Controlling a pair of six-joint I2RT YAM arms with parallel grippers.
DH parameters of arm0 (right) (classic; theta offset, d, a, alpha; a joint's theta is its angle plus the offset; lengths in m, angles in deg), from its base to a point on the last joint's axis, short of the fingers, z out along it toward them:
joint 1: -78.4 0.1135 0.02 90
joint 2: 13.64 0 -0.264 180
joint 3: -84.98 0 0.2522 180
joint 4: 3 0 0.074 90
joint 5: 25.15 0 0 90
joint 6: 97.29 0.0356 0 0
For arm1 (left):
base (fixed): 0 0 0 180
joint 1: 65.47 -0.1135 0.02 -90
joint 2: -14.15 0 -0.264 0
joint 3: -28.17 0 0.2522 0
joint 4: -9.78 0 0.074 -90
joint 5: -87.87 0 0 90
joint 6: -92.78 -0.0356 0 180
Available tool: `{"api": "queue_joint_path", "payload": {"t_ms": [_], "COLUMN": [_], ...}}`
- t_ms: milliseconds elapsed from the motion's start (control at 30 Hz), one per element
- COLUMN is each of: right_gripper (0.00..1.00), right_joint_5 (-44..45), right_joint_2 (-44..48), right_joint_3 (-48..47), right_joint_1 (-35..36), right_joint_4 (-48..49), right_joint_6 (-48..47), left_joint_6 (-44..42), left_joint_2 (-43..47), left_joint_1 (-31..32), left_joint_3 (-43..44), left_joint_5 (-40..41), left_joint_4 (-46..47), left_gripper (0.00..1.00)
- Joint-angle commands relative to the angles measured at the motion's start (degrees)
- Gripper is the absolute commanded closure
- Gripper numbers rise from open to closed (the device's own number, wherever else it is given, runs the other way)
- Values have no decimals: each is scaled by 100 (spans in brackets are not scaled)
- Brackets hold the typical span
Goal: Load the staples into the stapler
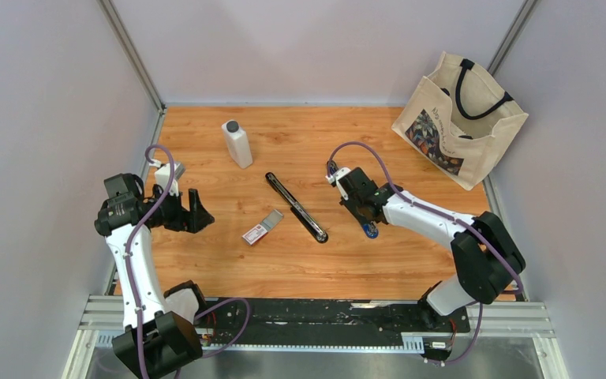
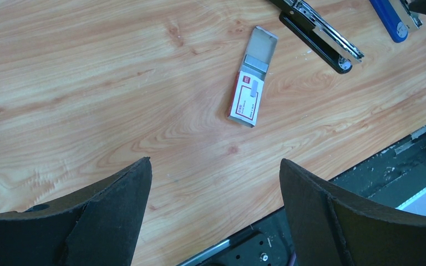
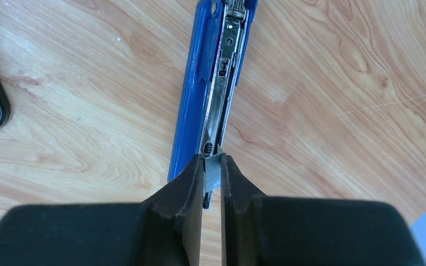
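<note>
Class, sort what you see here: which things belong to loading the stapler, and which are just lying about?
In the job: staples box, blue stapler, staple strip pinched in the right tool.
Lying about: black stapler, white bottle, tote bag.

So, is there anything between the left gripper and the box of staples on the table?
Nothing visible. The left gripper is open, and only bare tabletop lies between it and the box of staples. The black stapler lies beyond the box, and the white bottle stands further back, off that line.
</note>
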Motion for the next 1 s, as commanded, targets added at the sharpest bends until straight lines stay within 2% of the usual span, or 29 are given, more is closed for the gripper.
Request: {"api": "queue_joint_path", "payload": {"t_ms": [0, 233, 967], "right_gripper": [85, 86, 87], "right_joint_5": [41, 198, -390], "right_joint_2": [251, 445, 217], "right_joint_3": [-272, -245, -263], "right_joint_1": [-29, -29, -214], "right_joint_4": [-20, 94, -170], "right_joint_6": [172, 172, 506], "left_joint_6": [-43, -34, -8], "left_joint_2": [4, -14, -49], "left_joint_1": [-77, -60, -68], "left_joint_3": [10, 19, 10], "left_joint_5": [-80, -80, -45], "left_joint_4": [36, 36, 62], "left_gripper": [7, 7, 7]}}
